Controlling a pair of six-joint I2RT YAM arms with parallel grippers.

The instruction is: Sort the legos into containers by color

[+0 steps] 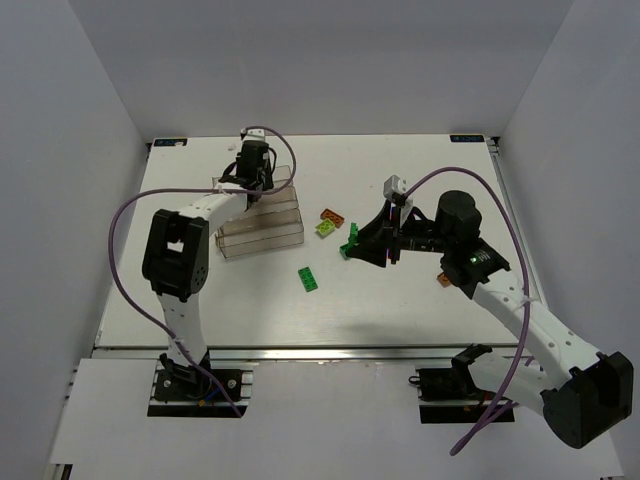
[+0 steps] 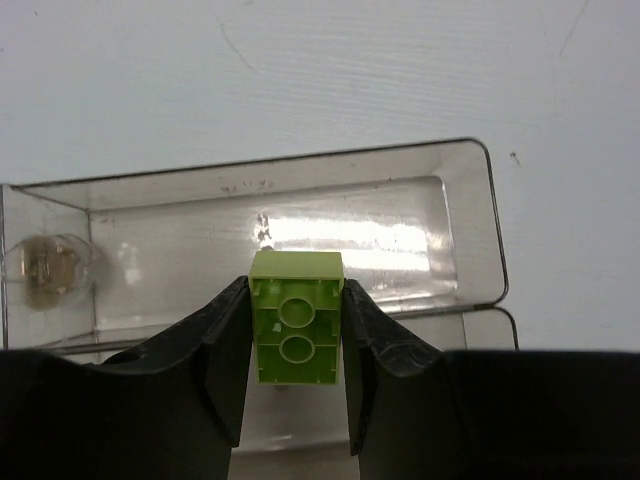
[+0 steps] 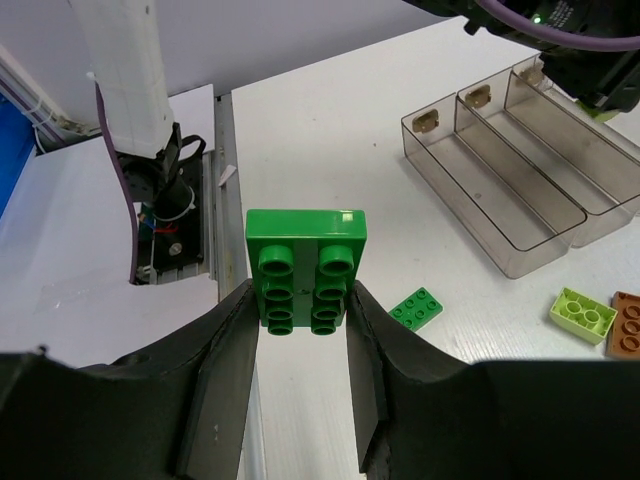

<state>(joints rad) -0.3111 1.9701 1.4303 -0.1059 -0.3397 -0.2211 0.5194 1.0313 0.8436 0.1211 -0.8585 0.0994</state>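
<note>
My left gripper [image 1: 260, 188] [image 2: 296, 295] is shut on a lime yellow-green brick [image 2: 296, 318] and holds it, underside to the camera, above a bin of the clear stepped containers [image 1: 285, 236] [image 2: 420, 215]. That bin looks empty below it. My right gripper [image 1: 352, 246] [image 3: 302, 305] is shut on a dark green studded brick [image 3: 305, 262] [image 1: 351, 243], lifted above the table's middle. On the table lie a flat green brick [image 1: 309, 279] [image 3: 425, 307], a lime brick [image 1: 325, 229] [image 3: 583, 316] and an orange brick [image 1: 333, 215] [image 3: 628, 325].
Another orange brick [image 1: 445, 281] lies beside my right arm's forearm. The containers also show in the right wrist view [image 3: 500, 180], with my left arm [image 3: 585, 55] above them. White walls enclose the table on three sides.
</note>
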